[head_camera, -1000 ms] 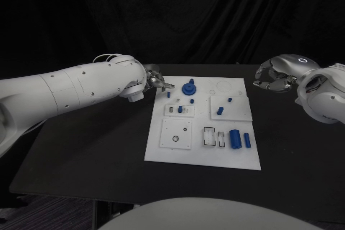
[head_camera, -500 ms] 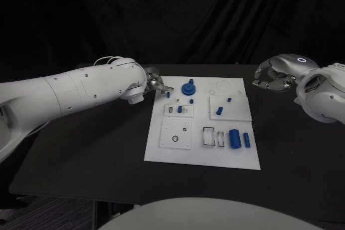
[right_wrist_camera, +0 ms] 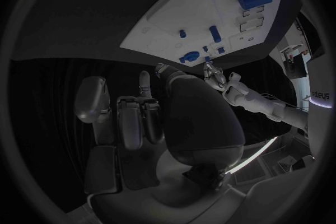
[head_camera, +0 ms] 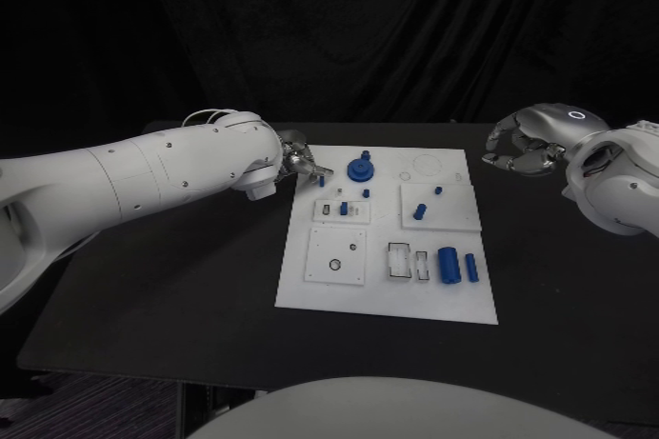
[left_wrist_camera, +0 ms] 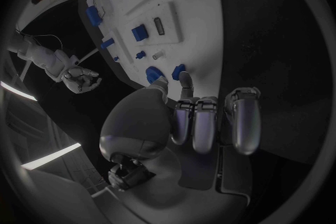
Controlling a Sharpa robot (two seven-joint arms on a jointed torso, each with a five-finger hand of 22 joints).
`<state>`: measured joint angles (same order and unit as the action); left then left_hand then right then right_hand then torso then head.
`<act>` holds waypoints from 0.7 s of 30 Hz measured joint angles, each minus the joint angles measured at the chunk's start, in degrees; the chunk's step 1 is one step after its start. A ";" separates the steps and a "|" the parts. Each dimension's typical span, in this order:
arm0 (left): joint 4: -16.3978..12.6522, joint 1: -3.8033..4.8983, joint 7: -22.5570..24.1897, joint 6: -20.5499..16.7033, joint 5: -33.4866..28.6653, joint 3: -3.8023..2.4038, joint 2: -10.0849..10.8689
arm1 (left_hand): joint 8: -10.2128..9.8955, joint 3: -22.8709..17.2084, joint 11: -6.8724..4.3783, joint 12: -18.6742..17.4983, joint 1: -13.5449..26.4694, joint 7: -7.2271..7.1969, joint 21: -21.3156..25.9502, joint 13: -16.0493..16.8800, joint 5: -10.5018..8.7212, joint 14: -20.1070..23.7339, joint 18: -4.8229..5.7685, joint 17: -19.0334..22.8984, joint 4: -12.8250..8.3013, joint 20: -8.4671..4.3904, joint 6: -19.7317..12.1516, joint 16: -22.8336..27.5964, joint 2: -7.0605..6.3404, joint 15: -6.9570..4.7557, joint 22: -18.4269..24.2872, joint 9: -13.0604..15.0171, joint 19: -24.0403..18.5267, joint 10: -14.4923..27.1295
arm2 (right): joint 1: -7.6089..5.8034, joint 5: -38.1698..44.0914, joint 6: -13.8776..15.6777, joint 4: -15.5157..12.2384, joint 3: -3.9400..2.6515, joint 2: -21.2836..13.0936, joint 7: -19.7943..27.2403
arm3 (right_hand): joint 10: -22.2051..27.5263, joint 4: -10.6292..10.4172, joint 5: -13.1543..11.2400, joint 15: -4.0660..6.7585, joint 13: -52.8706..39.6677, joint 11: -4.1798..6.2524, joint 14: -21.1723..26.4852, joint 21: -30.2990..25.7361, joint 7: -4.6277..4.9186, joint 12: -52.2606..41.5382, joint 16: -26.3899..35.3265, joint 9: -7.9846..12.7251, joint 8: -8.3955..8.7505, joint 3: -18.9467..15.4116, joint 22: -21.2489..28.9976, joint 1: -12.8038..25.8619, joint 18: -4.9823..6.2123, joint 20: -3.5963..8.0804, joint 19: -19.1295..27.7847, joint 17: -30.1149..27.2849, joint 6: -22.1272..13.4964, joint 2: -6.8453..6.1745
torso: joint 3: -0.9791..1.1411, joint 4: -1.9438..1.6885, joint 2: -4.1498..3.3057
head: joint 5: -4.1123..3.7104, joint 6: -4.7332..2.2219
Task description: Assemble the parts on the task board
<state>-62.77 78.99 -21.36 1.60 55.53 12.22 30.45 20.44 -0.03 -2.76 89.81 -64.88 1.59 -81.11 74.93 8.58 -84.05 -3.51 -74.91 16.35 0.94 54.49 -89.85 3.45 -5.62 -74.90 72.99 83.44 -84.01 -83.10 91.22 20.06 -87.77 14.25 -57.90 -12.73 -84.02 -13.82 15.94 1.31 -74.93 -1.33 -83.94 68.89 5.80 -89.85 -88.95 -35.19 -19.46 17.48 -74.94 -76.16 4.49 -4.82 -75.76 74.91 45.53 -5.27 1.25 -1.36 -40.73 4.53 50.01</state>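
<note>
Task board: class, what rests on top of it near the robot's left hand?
On the task board, a small blue part lies at the left robot hand's fingertips; the contact itself is hidden by them.

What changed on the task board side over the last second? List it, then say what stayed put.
The left robot hand barely moved, staying shut at the small blue part at the board's far left corner; whether it holds that part cannot be told. The right robot hand stayed put and holds nothing. The blue parts on the board lie as they did.
</note>
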 measured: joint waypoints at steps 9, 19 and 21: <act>0.49 -0.28 0.16 0.23 0.00 0.00 -0.38 | -1.14 0.00 0.38 0.00 -0.45 0.24 0.22 0.00 1.23 -0.01 0.00 0.00 0.00 0.20 -0.24 0.00 0.45 0.43 0.00 -0.77 -0.20 0.03 | 0.01 0.00 -0.13 0.00 -0.01 0.00 -0.01 | 0.00 0.16 0.00 0.00 0.00 0.00 0.00 0.00 0.00 0.00 0.00 0.00 0.00 0.16 0.01 0.00 0.00 0.00 0.00 0.00 0.00 0.00 | 0.04 -0.05 -0.02 | 0.01 0.00; 0.83 -0.36 0.54 0.28 0.00 0.00 -0.70 | -2.65 -0.35 0.39 0.00 -2.42 0.24 0.45 0.00 5.51 -0.01 0.00 0.00 -0.35 0.41 -0.24 0.00 0.39 0.42 0.00 -1.62 -0.40 0.01 | 0.01 0.00 -0.39 0.00 -0.02 0.00 -0.05 | 0.00 0.16 0.00 0.00 0.01 0.00 0.00 0.00 0.00 0.00 0.00 0.06 0.00 0.16 0.01 -0.22 0.00 0.00 0.00 0.00 0.00 0.22 | 0.04 -0.03 -0.02 | 0.07 0.00; 0.88 -0.37 0.62 0.29 0.00 0.00 -0.75 | -2.70 -0.49 0.39 0.00 -2.52 0.24 0.60 0.00 6.65 0.19 0.00 0.00 -0.48 0.41 -0.24 0.00 0.36 0.62 0.00 -1.68 -0.40 0.02 | 0.01 0.00 -0.43 0.00 -0.02 0.00 -0.06 | 0.00 0.16 0.00 0.00 0.01 0.00 0.00 0.00 0.00 0.00 0.00 0.06 0.00 0.16 0.01 -0.22 0.00 0.00 0.00 0.00 0.00 0.22 | 0.05 -0.03 -0.02 | 0.13 0.00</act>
<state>-61.89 78.62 -20.74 1.89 55.53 12.22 29.70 17.74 -0.51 -2.37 89.81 -67.40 1.84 -80.51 74.92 15.23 -83.86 -3.51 -74.91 15.87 1.35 54.25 -89.85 3.81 -5.00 -74.90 71.31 83.04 -84.00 -83.08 91.22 19.63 -87.77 14.23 -57.90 -12.80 -84.02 -13.66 15.94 1.31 -74.92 -1.33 -83.94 68.89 5.80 -89.85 -88.95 -35.13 -19.46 17.63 -74.92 -76.38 4.49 -4.82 -75.76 74.90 45.53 -5.04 1.30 -1.39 -40.74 4.65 50.01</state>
